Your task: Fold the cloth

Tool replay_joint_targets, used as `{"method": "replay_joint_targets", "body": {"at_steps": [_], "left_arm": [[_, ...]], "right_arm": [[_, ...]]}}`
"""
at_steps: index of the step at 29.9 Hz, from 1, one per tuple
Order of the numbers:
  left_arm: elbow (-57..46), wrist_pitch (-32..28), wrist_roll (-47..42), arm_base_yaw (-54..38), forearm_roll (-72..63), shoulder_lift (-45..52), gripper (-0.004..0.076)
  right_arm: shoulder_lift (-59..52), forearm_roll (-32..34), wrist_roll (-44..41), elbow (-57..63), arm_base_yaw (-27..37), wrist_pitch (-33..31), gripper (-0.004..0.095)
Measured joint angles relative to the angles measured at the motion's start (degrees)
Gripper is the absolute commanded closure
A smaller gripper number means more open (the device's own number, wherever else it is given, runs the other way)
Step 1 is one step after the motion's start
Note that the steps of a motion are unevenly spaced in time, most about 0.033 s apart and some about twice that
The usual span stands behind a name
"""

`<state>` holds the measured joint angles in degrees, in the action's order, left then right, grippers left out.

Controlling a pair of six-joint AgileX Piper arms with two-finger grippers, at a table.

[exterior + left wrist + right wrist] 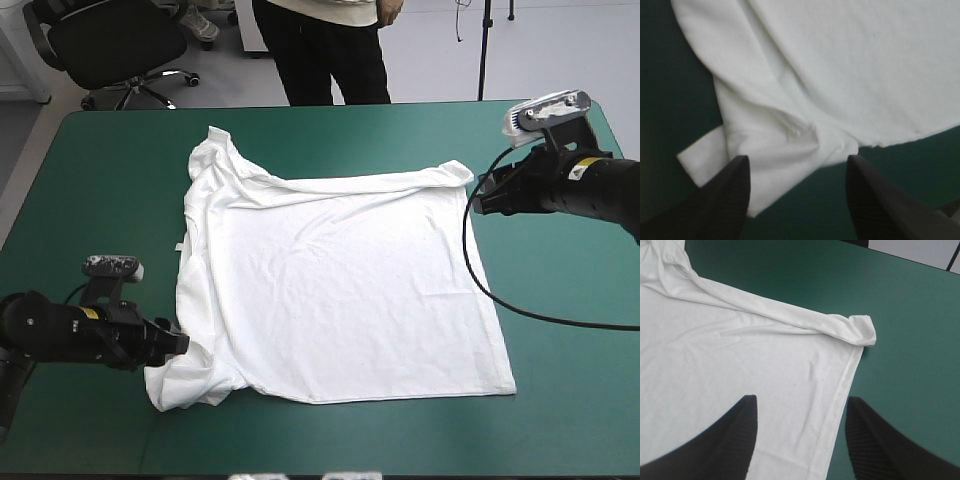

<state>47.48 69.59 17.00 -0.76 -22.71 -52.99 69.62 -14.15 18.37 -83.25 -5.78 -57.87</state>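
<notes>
The left gripper (797, 159) and right gripper (801, 399) gape (nothing held); each should set its 2 fingers squarely astride the T-shirt's (330, 290) edge before pinching.

This looks like a robotics lab rather than a home. A bench (560, 420) with a teal-green cover fills most of the space, and two black robot arms reach over it: the left arm (50, 330) near the front-left corner, the right arm (600, 190) by the right edge. A white T-shirt (340, 280) lies spread on the cover. Beyond the far edge a black swivel chair (115, 45) and a thin black stand (484, 50) are on a pale grey floor (570, 60).
</notes>
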Motion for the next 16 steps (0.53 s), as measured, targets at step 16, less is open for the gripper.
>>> {"method": "replay_joint_targets", "body": {"at_steps": [16], "left_arm": [[-16.9,-12.1,3.0,5.6,5.9,-5.3,0.0313]], "right_arm": [[-0.9,-0.4,0.5,0.9,0.0,-2.0,0.0411]]}}
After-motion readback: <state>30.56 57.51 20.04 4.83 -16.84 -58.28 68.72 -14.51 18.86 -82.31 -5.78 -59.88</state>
